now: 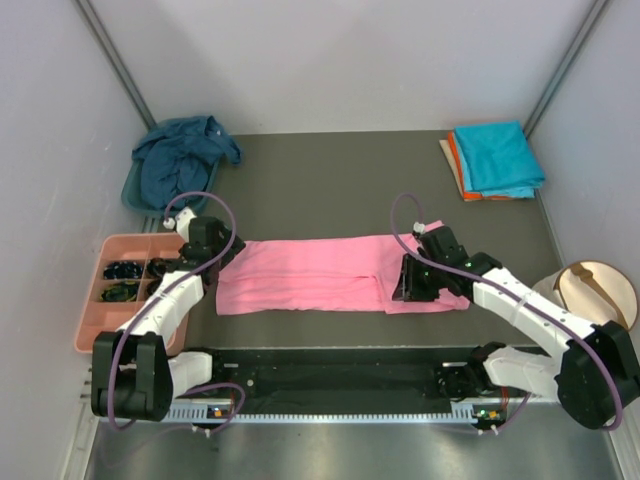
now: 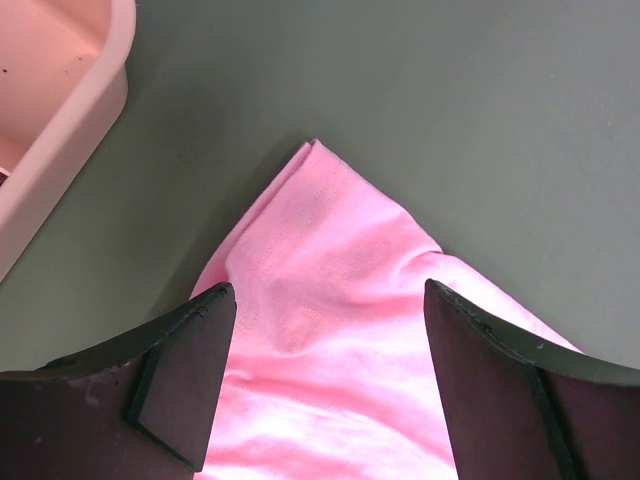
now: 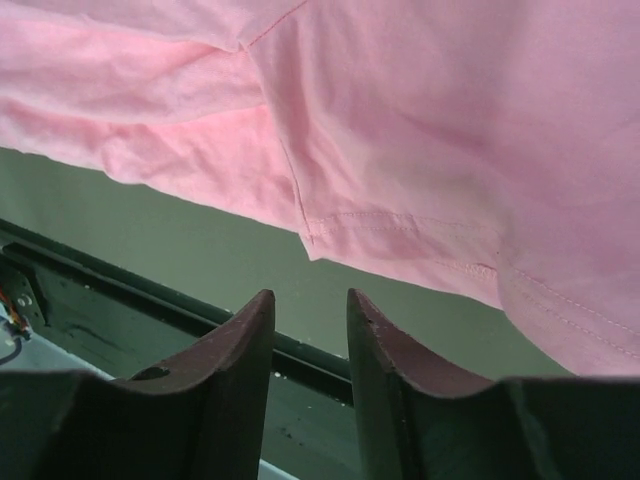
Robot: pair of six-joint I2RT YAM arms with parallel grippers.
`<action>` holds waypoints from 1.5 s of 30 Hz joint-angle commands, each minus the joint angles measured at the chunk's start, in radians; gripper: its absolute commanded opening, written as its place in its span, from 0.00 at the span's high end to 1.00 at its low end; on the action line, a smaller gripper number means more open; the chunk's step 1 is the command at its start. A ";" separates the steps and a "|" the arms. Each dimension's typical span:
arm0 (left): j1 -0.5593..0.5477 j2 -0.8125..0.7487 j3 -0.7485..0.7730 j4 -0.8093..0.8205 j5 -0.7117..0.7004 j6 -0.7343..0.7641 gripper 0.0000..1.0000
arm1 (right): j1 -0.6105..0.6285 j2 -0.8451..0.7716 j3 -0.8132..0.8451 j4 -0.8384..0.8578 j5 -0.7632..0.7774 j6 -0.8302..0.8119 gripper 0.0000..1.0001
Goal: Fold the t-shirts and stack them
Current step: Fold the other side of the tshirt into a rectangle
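Stretching left to right across the near half of the tabletop [image 1: 330, 190], the pink shirt [image 1: 330, 272] lies as a long flat band, its long axis parallel to the near edge. An arm stands at each short end: the left tool [image 1: 222, 256] over the left end, the right tool [image 1: 412, 283] at the right end, on its near side.

The left tool is spread wide and holds nothing. In its wrist view, a corner of the band lies flat on the tabletop between the two fingers. The right tool's fingers stand a narrow gap apart with nothing between them. The shirt's hem lies just beyond their tips.

I judge the coming fold to run end over end along that long axis. The left tool looks better set to take a corner, while the right would have to widen first.

The tabletop is dull, dark and level, and the cloth lies fairly smooth on it. Bare surface runs from the band to the far edge. A turquoise shirt [image 1: 497, 155] lies folded on an orange shirt [image 1: 456, 160] at the far right corner, well apart. The navy shirt [image 1: 180, 155] is heaped in a basin [image 1: 130, 195] at the far left corner. A tray [image 1: 90, 320] sits at the left edge, near the left arm.
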 commanded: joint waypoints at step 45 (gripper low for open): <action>-0.001 -0.037 0.047 -0.011 -0.111 0.044 0.19 | -0.413 0.643 0.569 0.245 0.360 -0.106 0.59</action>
